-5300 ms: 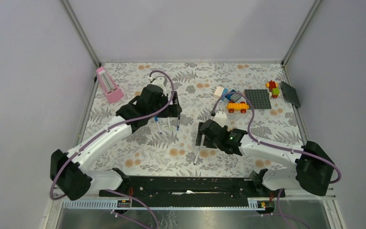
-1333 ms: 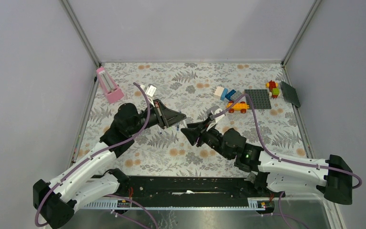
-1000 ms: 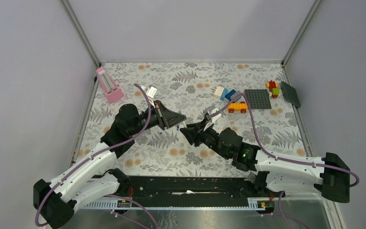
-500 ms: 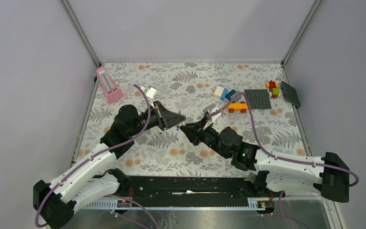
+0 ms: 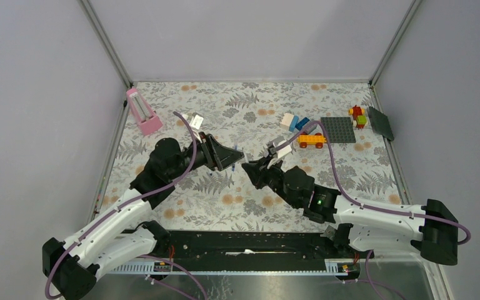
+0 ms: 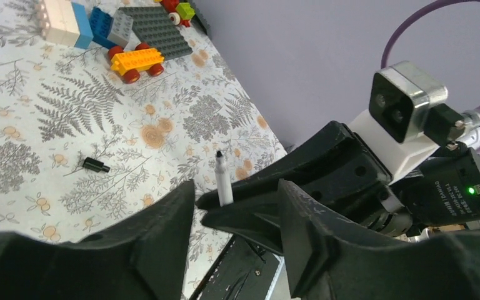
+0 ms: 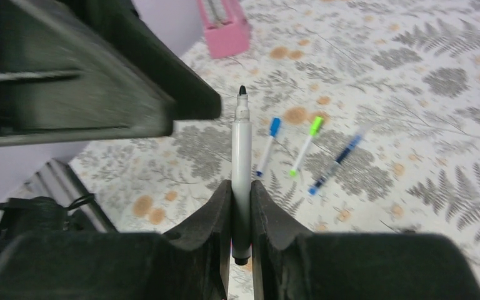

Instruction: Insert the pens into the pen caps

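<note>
My right gripper (image 7: 242,185) is shut on a white-barrelled pen (image 7: 242,150), whose bare black tip points forward at the left gripper's fingers. The left wrist view shows that same pen (image 6: 223,181) standing up from the right gripper's fingertips (image 6: 250,209), just beyond my left gripper (image 6: 235,187). The left jaws are open with nothing gripped. A black pen cap (image 6: 95,165) lies on the table. Below, three more pens lie side by side: a blue-capped one (image 7: 267,147), a green-capped one (image 7: 306,145) and a dark blue one (image 7: 337,164). From above, the left gripper (image 5: 231,161) and right gripper (image 5: 250,169) meet tip to tip mid-table.
A pink holder (image 5: 142,111) stands at the back left. Toy bricks, a yellow car (image 5: 311,140) and a grey baseplate (image 5: 339,129) sit at the back right. The black rail (image 5: 244,244) runs along the near edge.
My left gripper's jaws have narrowed from wide open. My right gripper has tightened on the white pen. Both arms have risen and shifted, tips close together.
</note>
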Robot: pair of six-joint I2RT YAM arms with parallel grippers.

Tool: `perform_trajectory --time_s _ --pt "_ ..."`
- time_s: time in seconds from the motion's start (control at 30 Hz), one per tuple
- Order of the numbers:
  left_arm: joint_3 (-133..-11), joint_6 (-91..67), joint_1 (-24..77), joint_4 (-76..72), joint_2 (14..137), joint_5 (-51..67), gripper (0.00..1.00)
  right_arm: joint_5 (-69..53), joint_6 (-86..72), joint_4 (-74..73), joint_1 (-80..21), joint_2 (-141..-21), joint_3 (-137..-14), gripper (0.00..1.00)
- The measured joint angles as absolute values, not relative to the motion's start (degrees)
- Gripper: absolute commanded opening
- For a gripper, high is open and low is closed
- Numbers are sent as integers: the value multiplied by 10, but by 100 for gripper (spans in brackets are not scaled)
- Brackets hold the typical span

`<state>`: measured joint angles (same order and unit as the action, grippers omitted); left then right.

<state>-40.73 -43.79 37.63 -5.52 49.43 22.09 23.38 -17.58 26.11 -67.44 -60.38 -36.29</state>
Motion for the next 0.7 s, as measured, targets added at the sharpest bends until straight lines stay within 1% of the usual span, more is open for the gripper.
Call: perform_trajectory --time_s 0.07,0.13,0.27,0.33,0.43,0.57,0.7 --pt "-408 -431 376 -49 495 210 55 256 -181 232 -671 -602 -364 0" --pt "-408 -424 376 -37 502 202 53 274 -189 205 -662 -591 -359 0" --pt "-410 -416 379 -16 544 181 50 286 -212 177 -615 -534 -321 0" --pt "-418 -416 389 7 580 157 50 295 -225 163 -575 -510 -305 0" --pt "-445 -418 426 48 646 107 53 317 -239 140 -530 -498 -291 0" --pt "-521 -444 479 109 755 31 54 339 -245 121 -508 -521 -284 0" --pt "-604 -486 499 175 862 -31 58 345 -249 117 -498 -556 -280 0"
